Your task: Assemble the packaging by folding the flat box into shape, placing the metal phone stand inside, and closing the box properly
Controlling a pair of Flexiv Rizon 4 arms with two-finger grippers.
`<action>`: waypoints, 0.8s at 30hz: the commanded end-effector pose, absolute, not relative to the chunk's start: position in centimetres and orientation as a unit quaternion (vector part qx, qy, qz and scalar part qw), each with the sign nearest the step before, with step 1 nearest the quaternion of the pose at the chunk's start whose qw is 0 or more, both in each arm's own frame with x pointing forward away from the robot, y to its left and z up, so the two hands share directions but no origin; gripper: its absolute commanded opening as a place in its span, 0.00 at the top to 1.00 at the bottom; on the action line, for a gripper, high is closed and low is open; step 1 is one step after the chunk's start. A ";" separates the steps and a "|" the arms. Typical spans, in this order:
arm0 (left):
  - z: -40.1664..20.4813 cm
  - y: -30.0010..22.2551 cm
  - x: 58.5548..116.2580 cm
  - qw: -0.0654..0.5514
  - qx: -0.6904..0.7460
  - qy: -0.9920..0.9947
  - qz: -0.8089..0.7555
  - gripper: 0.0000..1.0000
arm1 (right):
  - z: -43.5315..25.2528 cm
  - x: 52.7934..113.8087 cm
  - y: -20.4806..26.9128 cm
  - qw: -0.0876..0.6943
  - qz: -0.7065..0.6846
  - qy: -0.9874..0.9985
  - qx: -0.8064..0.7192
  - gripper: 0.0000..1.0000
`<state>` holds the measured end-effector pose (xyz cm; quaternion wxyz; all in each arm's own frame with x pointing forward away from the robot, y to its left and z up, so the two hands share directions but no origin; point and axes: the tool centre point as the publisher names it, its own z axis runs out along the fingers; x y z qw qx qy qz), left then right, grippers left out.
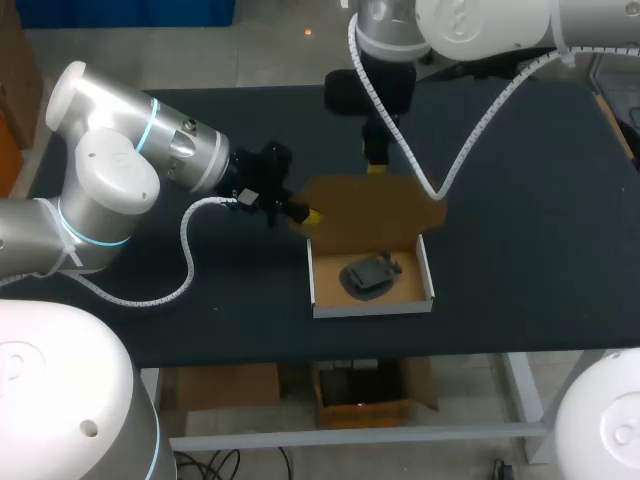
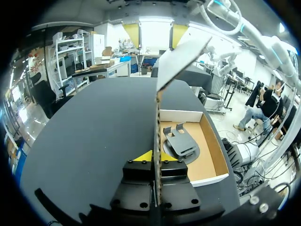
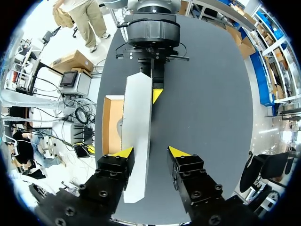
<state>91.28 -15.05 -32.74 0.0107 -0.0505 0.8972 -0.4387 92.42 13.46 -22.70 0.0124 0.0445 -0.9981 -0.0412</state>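
Box (image 1: 370,305) rests on the black matte table (image 1: 520,200), white outside and brown inside, with the dark metal phone stand (image 1: 372,274) lying in its tray just beside and ahead of the left gripper (image 2: 153,156). Its lid (image 2: 181,56) stands upright, its edge pinched between the closed fingers of the left gripper. At the far edge the right gripper (image 3: 151,151) straddles the lid with fingers wide, one finger against it and the other apart.

head: above, behind, looking down on table (image 1: 520,250) | wrists: close, along own jaws, opposed | all share box (image 1: 370,306)
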 end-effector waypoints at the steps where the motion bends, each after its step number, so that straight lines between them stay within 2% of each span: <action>1: -32.9 -15.1 91.2 0.011 -0.051 0.897 -0.438 1.00 | -22.7 92.0 13.6 0.010 -0.037 -0.998 0.043 0.57; 24: -32.9 -15.1 91.2 0.011 -0.051 0.897 -0.438 1.00 | -24.6 91.0 13.4 0.028 -0.028 -0.999 0.032 0.58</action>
